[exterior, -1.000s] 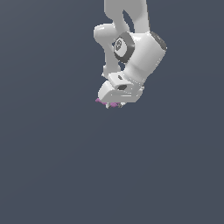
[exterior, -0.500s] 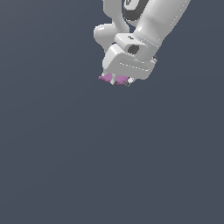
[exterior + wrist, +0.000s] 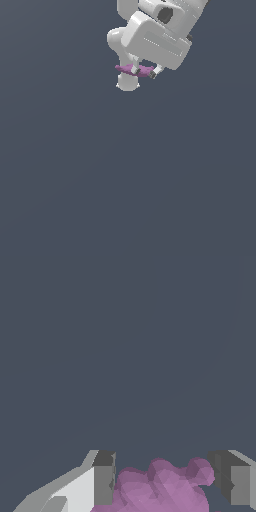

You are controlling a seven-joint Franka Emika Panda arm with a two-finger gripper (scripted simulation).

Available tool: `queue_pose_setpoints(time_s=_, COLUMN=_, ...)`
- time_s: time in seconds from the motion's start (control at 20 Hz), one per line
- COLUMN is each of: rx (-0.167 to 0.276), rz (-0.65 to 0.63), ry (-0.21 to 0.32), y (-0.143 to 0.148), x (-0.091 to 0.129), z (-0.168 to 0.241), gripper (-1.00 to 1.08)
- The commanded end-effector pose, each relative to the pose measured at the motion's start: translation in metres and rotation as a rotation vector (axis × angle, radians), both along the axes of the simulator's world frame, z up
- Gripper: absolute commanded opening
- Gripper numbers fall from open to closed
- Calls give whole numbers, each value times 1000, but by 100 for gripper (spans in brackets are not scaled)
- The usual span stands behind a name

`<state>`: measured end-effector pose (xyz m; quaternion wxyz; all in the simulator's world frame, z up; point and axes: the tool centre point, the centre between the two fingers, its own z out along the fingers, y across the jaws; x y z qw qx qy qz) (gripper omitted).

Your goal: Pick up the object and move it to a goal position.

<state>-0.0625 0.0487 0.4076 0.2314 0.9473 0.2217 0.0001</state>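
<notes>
The object (image 3: 131, 69), a small flat pink-purple piece with a jagged outline, hangs in the air near the top of the exterior view. My white gripper (image 3: 144, 73) reaches down onto it from above, with both grey fingers shut against its sides. The bulky white hand and wrist (image 3: 156, 37) loom right over it and hide part of it. In the wrist view the object (image 3: 160, 488) fills the span between the two fingertips of the gripper (image 3: 167, 478), lumpy and pink, one fingertip (image 3: 104, 478) on one side and the other (image 3: 232, 476) opposite.
A plain dark grey-blue ground (image 3: 125, 175) fills both views with no markings. A rounded white part of my own arm (image 3: 127, 83) shows just below and behind the held object in the exterior view.
My gripper has risen steadily toward the top of the exterior view, carrying the object along. The wrist has also tilted, so the hand now appears larger and closer.
</notes>
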Motion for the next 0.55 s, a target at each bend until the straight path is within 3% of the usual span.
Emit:
queue_pose_setpoints(time_s=0.0, rx=-1, rz=-1, ry=1, y=2, x=-1, z=10, gripper=-100)
queue_pose_setpoints(time_s=0.5, rx=-3, rz=-1, ry=0, y=3, x=0, z=16, gripper=-100)
